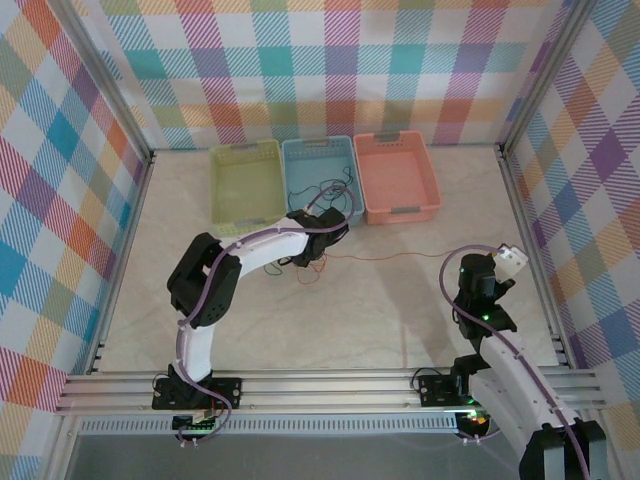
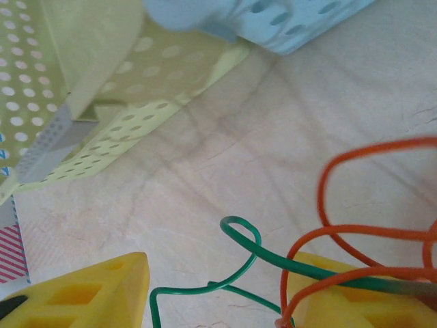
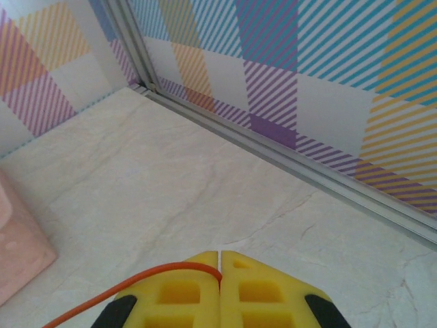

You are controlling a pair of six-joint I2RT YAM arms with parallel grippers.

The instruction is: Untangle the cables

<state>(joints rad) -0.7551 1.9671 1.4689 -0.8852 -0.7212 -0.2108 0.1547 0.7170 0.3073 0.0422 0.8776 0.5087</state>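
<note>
Right gripper (image 3: pixel 220 254) clenched on the orange cable (image 3: pixel 136 279). Left gripper (image 2: pixel 215 277) parted, with the green cable (image 2: pixel 239 222) and orange loops at lower right. Lime basket (image 2: pixel 123 130) and blue basket (image 2: pixel 293 27) crowd the upper frame.

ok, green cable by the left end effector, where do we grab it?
I'd take the green cable at its small loop on the table, straight down from above. That bend sits inside the open left end effector, clear of the orange cable, which crosses it further right.
</note>
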